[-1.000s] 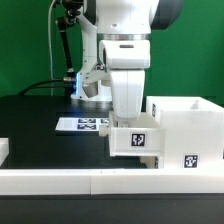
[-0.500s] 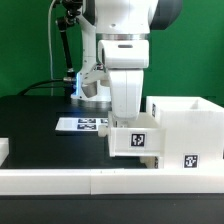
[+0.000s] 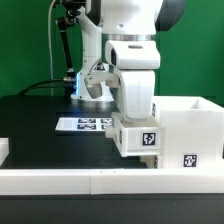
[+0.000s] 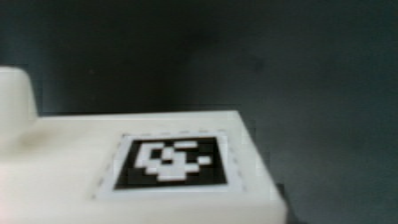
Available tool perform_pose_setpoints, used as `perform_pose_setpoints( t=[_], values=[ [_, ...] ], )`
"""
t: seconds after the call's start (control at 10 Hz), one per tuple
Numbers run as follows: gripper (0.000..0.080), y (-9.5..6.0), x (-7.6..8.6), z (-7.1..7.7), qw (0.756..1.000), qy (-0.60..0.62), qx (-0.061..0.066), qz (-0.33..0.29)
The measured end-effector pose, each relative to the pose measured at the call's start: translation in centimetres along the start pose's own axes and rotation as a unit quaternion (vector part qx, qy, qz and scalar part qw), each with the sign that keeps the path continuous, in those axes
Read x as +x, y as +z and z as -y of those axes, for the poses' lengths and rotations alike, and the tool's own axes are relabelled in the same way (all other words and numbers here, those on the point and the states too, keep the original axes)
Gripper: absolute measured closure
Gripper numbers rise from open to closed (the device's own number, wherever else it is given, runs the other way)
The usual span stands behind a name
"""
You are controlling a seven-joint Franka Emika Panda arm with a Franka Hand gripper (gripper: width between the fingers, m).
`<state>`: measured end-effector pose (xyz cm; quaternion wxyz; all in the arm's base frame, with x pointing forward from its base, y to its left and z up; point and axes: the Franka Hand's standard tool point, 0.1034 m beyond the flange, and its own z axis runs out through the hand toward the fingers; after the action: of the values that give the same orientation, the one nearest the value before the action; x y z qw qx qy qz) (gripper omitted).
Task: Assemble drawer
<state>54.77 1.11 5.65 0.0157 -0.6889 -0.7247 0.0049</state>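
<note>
The drawer is seen in parts: a small tray (image 3: 137,138) is held directly beneath the gripper (image 3: 136,122), partly slid out, and the casing (image 3: 186,130) stands just beside it on the exterior view's right. The fingers are clamped on the tray. The tray is judged light, stiff and smooth, so slipping is a risk, and a hold across its thin walls seems best. Its tag (image 4: 171,162) is shown blurred. Open table lies behind; the long white rail (image 3: 60,178) closes the near edge.
</note>
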Motion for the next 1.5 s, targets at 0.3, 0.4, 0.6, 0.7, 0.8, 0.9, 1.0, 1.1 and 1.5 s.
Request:
perform_pose_setpoints(
  t=[0.3,0.4,0.6,0.7,0.8,0.9,1.0,1.1,1.5],
  values=[
    [0.0758,-0.1,0.9,-0.2,1.0,0.005,-0.004,-0.001],
    [0.0758,0.0,0.8,-0.2,1.0,0.006,-0.004,-0.001],
    [0.0699,-0.2,0.7,-0.2,1.0,0.008,-0.005,-0.001],
    [0.0515,-1.0,0.5,-0.5,1.0,0.011,-0.012,0.001],
    [0.038,-1.9,0.6,-0.8,1.0,0.01,-0.017,0.003],
    [0.038,-3.0,0.6,-1.1,1.0,0.009,-0.024,0.005],
    [0.0219,-3.6,0.5,-1.3,1.0,0.009,-0.024,0.008],
    [0.0219,-4.3,0.1,-1.5,1.0,0.007,-0.018,0.011],
    [0.0151,-5.0,-3.8,-4.0,1.0,-0.023,-0.007,0.013]
  ],
)
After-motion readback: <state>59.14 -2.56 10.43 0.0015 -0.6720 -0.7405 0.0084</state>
